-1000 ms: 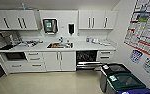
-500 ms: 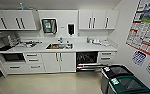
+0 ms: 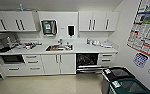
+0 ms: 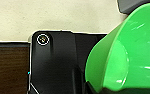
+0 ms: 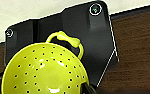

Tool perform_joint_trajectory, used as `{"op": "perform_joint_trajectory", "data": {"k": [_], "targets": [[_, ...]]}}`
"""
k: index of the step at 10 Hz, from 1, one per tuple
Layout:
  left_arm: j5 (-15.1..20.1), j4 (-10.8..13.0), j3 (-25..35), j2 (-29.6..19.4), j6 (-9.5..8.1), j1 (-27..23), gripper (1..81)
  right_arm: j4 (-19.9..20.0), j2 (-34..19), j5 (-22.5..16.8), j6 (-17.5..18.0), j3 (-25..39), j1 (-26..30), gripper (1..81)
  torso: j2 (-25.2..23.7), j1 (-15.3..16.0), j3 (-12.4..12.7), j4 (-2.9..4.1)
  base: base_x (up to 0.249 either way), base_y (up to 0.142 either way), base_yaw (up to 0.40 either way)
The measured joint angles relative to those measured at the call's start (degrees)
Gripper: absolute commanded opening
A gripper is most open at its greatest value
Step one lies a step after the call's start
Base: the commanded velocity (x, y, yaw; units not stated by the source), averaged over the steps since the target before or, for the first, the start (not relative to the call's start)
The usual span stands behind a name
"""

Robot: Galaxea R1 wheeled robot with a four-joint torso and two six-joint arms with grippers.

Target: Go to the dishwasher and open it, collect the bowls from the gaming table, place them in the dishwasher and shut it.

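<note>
I'm carrying a green bowl and a yellow colander-style bowl toward the open dishwasher under the counter's right end; can't tell finger state; loading calls for closing in.

- My head camera looks from high up, forward and down, across the floor at the kitchen counter and open dishwasher, well off;
- my left wrist camera sits close against a green bowl;
- my right wrist camera sits close against a yellow perforated bowl; both wrist views share pale floor and dark wood.
</note>
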Motion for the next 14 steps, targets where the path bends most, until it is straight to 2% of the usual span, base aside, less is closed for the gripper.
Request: {"op": "perform_joint_trajectory", "data": {"k": [14], "targets": [[0.0,0.0,0.1,0.0,0.04,-0.2,1.0,-0.2,-0.1,0.0,0.0,0.0,-0.1,1.0,0.0,0.0,0.0,0.00,0.105,0.000,0.000]]}}
